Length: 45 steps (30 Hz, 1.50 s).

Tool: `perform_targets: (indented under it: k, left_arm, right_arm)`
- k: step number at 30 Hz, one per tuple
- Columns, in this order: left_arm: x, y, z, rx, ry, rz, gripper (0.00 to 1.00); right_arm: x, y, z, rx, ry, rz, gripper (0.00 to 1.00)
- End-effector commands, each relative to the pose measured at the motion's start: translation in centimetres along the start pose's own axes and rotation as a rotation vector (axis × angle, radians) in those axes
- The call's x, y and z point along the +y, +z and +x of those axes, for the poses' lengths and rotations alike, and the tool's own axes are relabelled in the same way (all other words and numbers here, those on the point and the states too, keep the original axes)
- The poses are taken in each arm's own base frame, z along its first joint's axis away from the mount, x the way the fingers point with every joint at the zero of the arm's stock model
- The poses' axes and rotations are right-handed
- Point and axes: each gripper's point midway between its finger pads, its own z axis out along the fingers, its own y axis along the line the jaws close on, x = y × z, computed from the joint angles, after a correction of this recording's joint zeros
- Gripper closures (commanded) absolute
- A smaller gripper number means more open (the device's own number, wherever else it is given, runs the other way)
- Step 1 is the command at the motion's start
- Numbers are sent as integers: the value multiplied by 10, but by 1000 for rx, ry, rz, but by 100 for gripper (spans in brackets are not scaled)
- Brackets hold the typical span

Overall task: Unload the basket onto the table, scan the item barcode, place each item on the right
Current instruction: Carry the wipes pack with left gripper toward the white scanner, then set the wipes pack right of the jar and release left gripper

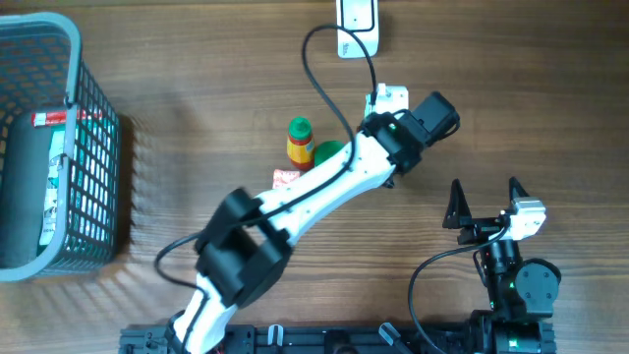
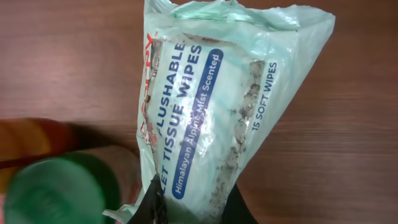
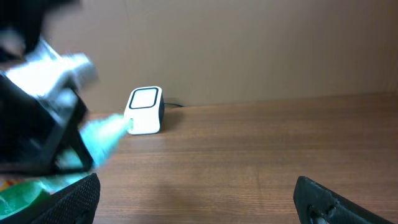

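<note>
Two arms work over a wooden table (image 1: 197,59). The left gripper (image 2: 196,208) is clenched on the lower end of a pale green pack of flushable tissue wipes (image 2: 211,106), held near the white scanner (image 1: 356,25). The right gripper (image 1: 486,202) rests spread and empty. The pack seems to be mid-carry. Its barcode is unseen and likely needs turning toward the scanner window.

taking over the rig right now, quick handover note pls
Left gripper: shut on the wipes pack.
Right gripper: open, empty, off to the right.
Scanner stands at the table's far edge; the pack is held short of it. Bottle stands mid-table, basket at the left.
Done: pack picked up.
Left: bring its barcode, which no view shows, to the scanner.
</note>
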Motion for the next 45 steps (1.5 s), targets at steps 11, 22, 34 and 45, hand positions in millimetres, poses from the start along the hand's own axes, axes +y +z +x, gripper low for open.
perform_targets:
  k: [11, 22, 34, 45]
  left_arm:
    - [-11, 45, 37, 121, -180, -8, 96]
    - [6, 42, 51, 168, -297, -92, 87]
    - [10, 40, 49, 159, -291, -106, 30]
    - [-3, -69, -57, -115, -249, 99, 17]
  right_arm:
    - [1, 0, -1, -6, 1, -4, 0]
    - [1, 0, -1, -6, 2, -4, 0]
    - [1, 0, -1, -6, 1, -4, 0]
    - [1, 0, -1, -6, 2, -4, 0]
